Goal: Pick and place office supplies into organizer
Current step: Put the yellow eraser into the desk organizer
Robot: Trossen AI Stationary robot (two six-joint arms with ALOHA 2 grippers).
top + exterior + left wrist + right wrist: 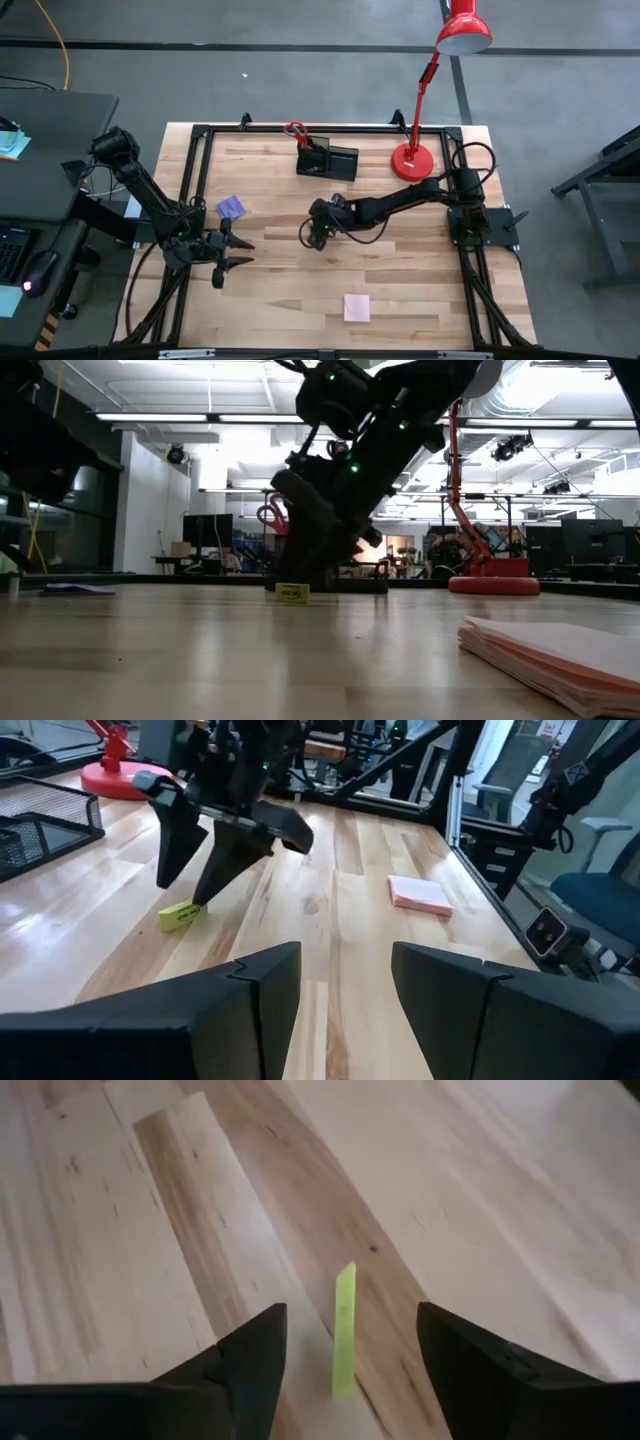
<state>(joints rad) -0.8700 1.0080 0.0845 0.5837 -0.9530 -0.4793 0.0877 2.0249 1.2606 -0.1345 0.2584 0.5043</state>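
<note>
Scissors (pixel 295 130) already in organizer (pixel 327 160). Right pincer (pixel 196 880) wide open over yellow eraser (pixel 179 915); pink pad (pixel 356 307), purple pad (pixel 231 207) left. Left pincer (pixel 229 254) open, idle.

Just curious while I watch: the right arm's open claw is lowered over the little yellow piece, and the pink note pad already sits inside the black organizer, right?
Not quite: the high view shows the pink note pad lying on the table, far from the organizer. The right gripper is indeed open over the yellow piece.

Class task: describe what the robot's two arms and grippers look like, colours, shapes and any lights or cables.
Both arms are dark, jointed links. The left gripper and right gripper each have two wedge-shaped black fingers. Small green lights glow on the right arm; black cables loop near its base.
</note>
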